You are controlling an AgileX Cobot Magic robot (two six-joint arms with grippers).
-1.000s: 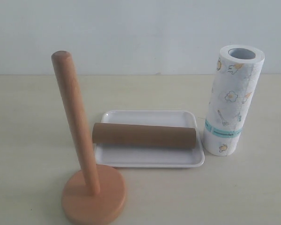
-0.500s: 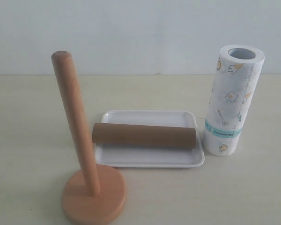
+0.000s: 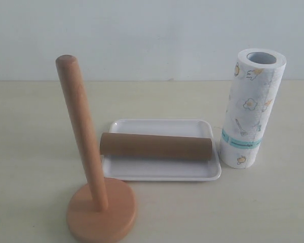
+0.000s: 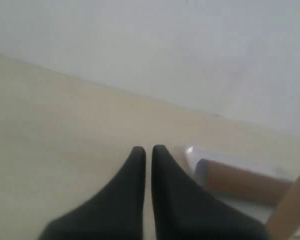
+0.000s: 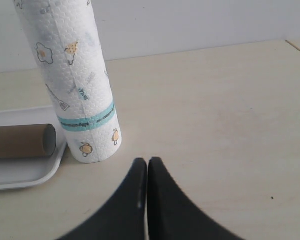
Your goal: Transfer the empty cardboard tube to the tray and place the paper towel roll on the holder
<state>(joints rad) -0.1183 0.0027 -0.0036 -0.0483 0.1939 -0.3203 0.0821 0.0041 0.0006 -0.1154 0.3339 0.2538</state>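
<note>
No change on the table over the last sec: ext view is identical frame to frame, and neither arm is in it. Nothing shifted, so no progress in this stretch, but nothing was disturbed either.

Layout in ext view: the empty cardboard tube (image 3: 157, 146) lies on its side across the tray (image 3: 159, 172), long axis running 9 to 3 o'clock, left end over the rim, right end inside it. Part 1 looks done.

The paper towel roll (image 3: 251, 109) stands upright on the table (image 3: 30, 131) just beside the tray's edge at 3 o'clock, hollow core facing up. The holder (image 3: 83, 136) stands at approx 8 o'clock from the tray w/ its dowel bare, so part 2 isn't started.

Left gripper (image 4: 148, 150): fingers drawn nearly together, only a thin slit btwn them, holding nothing. It is well above bare table, w/ the tray corner and tube end ahead of it.

Right gripper (image 5: 147, 161): tips pressed together, empty. The roll is near but apart from it, no contact.

Judgement: this is the left arm repositioning btwn steps. Next up is prob the right arm, which needs to spread its fingers wide enough for the thick roll before closing in. The roll is tall and light, so a nudge from closed tips could tip it toward the tray.
</note>
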